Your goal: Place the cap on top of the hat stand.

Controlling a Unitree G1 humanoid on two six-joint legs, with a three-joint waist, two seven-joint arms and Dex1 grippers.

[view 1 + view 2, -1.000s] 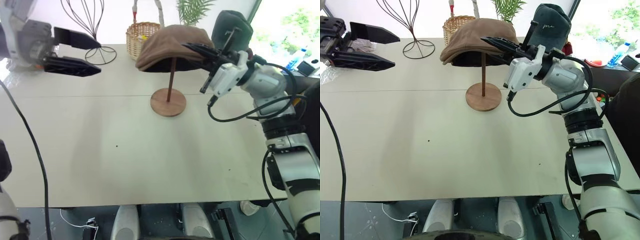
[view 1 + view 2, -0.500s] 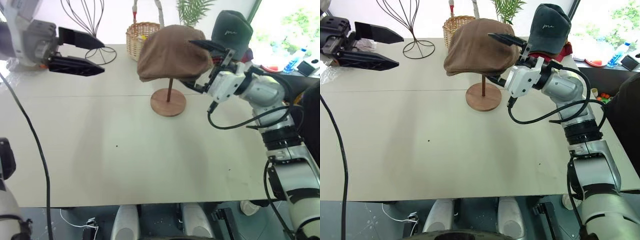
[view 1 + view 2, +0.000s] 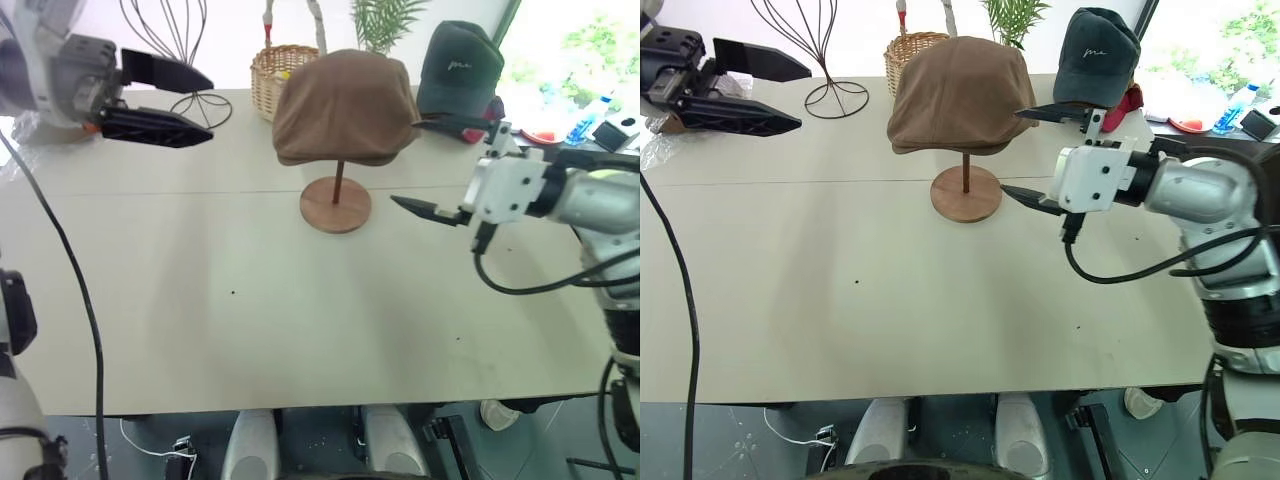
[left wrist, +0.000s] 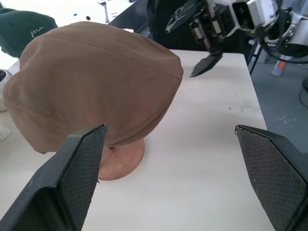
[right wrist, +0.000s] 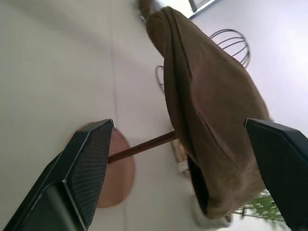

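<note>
The brown flat cap rests on top of the wooden hat stand, hiding the stand's disc top; the thin rod and round base show beneath it. To the right of the stand my right gripper is open and empty, clear of the cap, one finger high and one low. My left gripper hovers open and empty over the table's far left, pointing toward the cap. The left wrist view shows the cap sitting on the stand.
A black wire stand and a wicker basket sit at the table's back. A dark green cap lies over something red at the back right. Bare tabletop stretches toward the front.
My right gripper opened, let go of the cap and drew back to the right and toward the front. The cap settled on the stand. My left gripper kept still.
</note>
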